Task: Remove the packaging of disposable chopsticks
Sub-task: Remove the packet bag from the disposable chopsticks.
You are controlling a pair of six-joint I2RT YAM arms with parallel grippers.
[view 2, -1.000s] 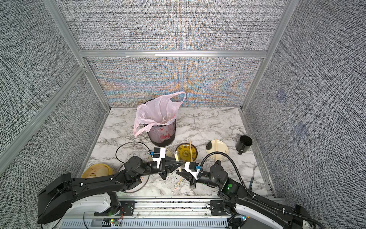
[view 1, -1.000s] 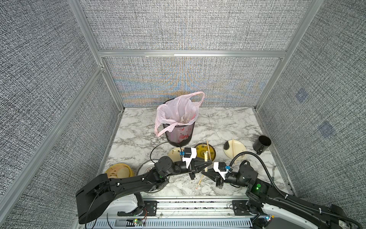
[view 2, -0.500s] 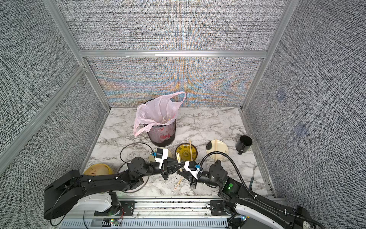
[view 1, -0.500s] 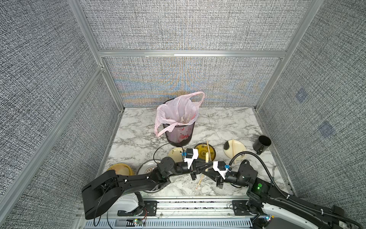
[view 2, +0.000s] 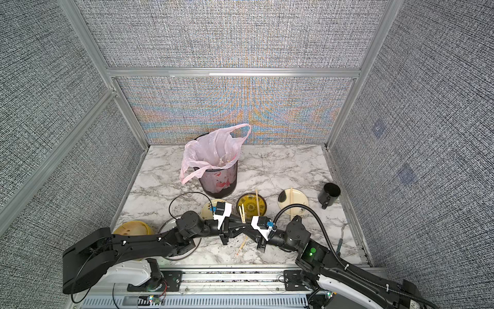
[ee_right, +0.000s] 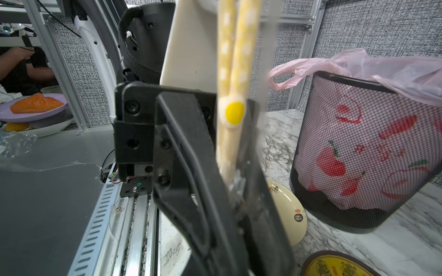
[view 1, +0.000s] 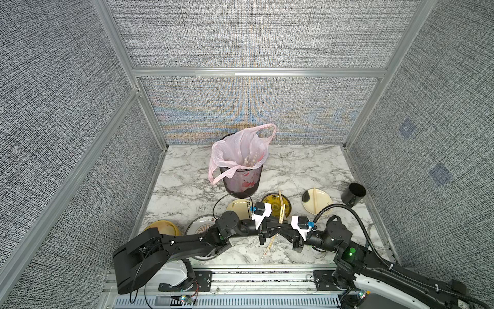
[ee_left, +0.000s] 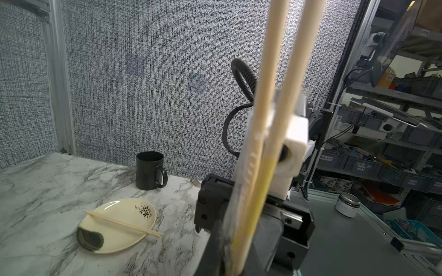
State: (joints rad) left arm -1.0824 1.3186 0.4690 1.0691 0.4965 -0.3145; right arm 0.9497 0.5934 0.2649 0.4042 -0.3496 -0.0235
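While two grippers (view 1: 272, 229) (view 1: 284, 232) flank one chopstick pair (ee_left: 263, 107), five dishes (view 1: 160, 226) (view 1: 196, 227) (view 1: 236, 207) (view 1: 271, 200) (view 1: 324, 204) sit nearby.

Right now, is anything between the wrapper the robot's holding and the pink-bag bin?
Nothing tall. Between the wrapper and the bin only flat plates lie on the table, and the left arm's black cable loops there. Lifted over them, the way looks open.

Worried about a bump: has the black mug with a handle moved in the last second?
No. The black mug stays beside the cream plate.
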